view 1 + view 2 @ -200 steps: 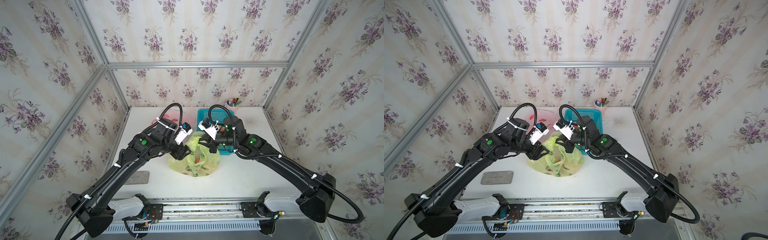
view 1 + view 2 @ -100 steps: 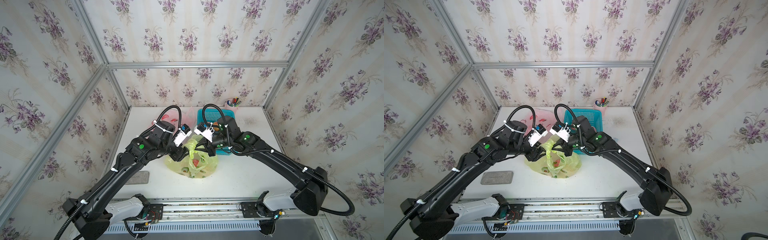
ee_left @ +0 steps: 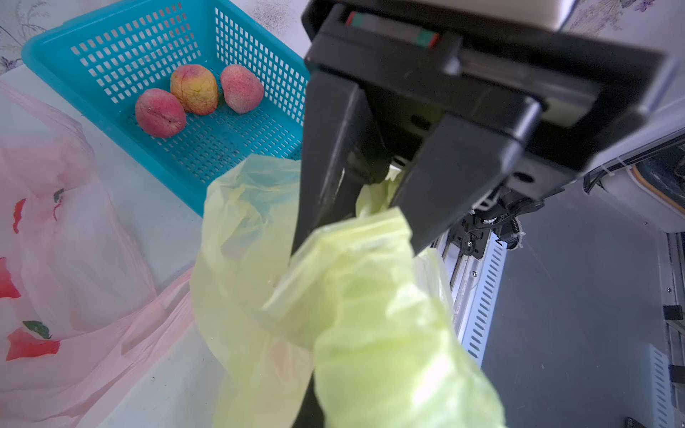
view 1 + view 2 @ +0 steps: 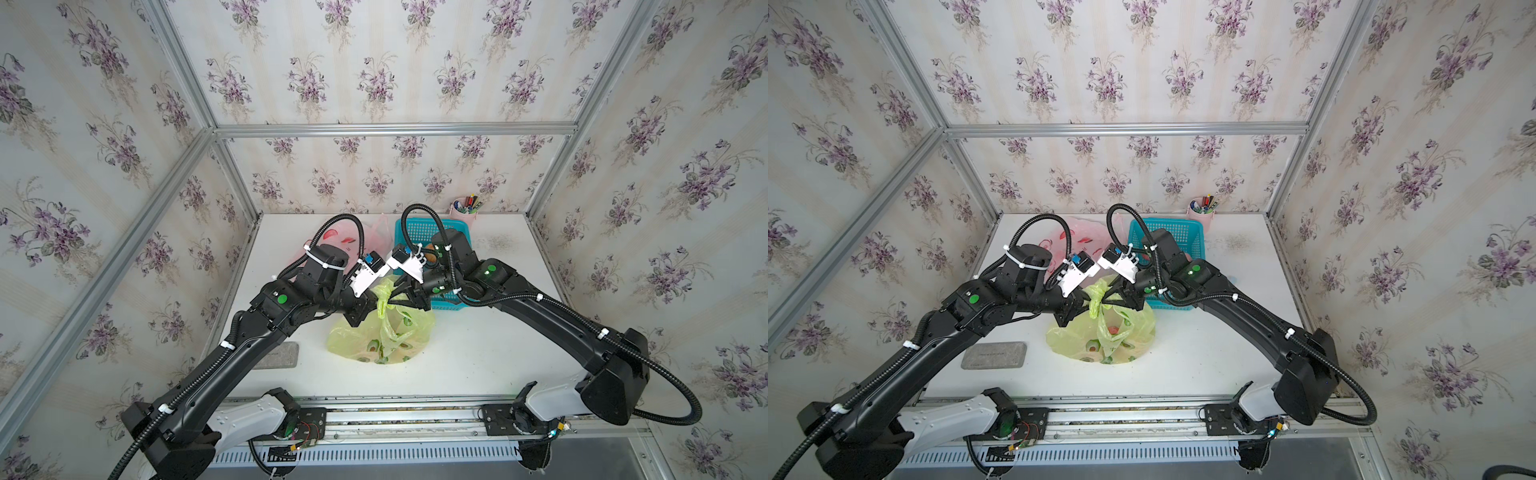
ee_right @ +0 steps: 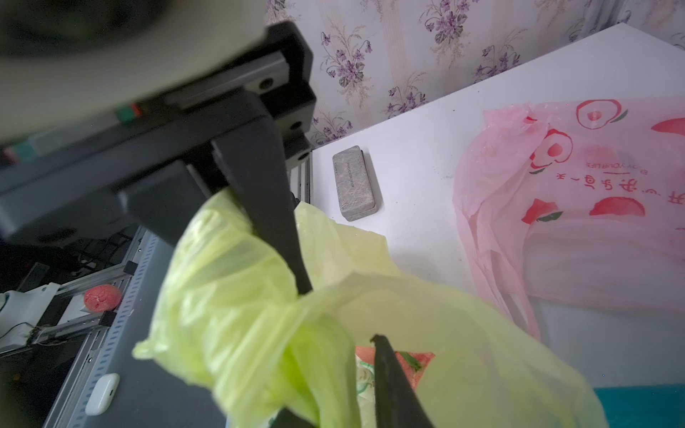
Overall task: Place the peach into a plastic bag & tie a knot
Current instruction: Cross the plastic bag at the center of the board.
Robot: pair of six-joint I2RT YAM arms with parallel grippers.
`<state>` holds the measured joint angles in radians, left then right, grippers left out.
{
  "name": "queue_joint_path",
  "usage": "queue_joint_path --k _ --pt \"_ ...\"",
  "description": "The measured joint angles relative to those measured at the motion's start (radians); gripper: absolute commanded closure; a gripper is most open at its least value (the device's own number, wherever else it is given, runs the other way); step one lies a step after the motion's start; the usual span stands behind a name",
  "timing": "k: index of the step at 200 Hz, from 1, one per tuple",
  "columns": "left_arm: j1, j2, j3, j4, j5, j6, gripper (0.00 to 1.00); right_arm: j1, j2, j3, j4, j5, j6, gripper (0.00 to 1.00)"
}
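The yellow-green plastic bag (image 4: 382, 336) (image 4: 1100, 336) sits mid-table, its handles gathered into a twisted neck. A reddish patch, likely the peach (image 4: 1112, 330), shows through it. My left gripper (image 4: 376, 297) (image 4: 1088, 296) is shut on the neck's plastic; one of its fingers (image 5: 259, 207) shows in the right wrist view. My right gripper (image 4: 395, 296) (image 4: 1106, 296) (image 3: 361, 218) (image 5: 330, 374) faces it from the other side, its jaws apart with loose plastic between them. In the left wrist view, plastic hides my left gripper's own jaws.
A teal basket (image 4: 419, 230) (image 3: 111, 44) behind the bag holds three peaches (image 3: 160, 113). A pink bag (image 4: 374, 232) (image 5: 593, 222) lies at the back left. A grey case (image 4: 276, 356) (image 5: 356, 183) rests front left and a pen cup (image 4: 465, 208) stands at the back.
My left gripper has closed on the bag's handle and my right gripper, shut before, has opened. The bag's neck now stands drawn up between the two grippers.
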<state>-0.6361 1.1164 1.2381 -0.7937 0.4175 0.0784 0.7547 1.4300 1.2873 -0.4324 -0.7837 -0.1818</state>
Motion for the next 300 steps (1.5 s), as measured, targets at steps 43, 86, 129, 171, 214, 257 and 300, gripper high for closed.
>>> queue_joint_path --k 43,86,129,171,214,257,300 --pt "0.0 -0.011 -0.02 0.046 0.005 -0.022 1.0 0.003 -0.023 -0.018 0.003 0.063 0.025 0.78" --pt "0.0 -0.011 -0.026 0.045 0.005 -0.029 1.0 0.003 -0.044 -0.027 0.012 0.151 0.047 0.79" --pt "0.001 -0.011 -0.026 0.044 0.0 -0.029 1.0 0.003 -0.072 -0.034 0.028 0.212 0.056 0.75" --pt "0.001 -0.01 -0.026 0.042 0.0 -0.03 1.0 0.003 -0.072 -0.034 0.032 0.225 0.056 0.81" --pt "0.001 -0.019 -0.026 0.036 0.006 -0.036 1.0 0.003 -0.072 -0.034 0.032 0.258 0.06 0.78" --pt "0.001 -0.024 -0.026 0.029 0.014 -0.037 1.0 0.003 -0.072 -0.033 0.032 0.276 0.063 0.74" --pt "0.001 -0.021 -0.026 0.026 0.022 -0.039 1.0 0.003 -0.068 -0.031 0.033 0.298 0.07 0.85"
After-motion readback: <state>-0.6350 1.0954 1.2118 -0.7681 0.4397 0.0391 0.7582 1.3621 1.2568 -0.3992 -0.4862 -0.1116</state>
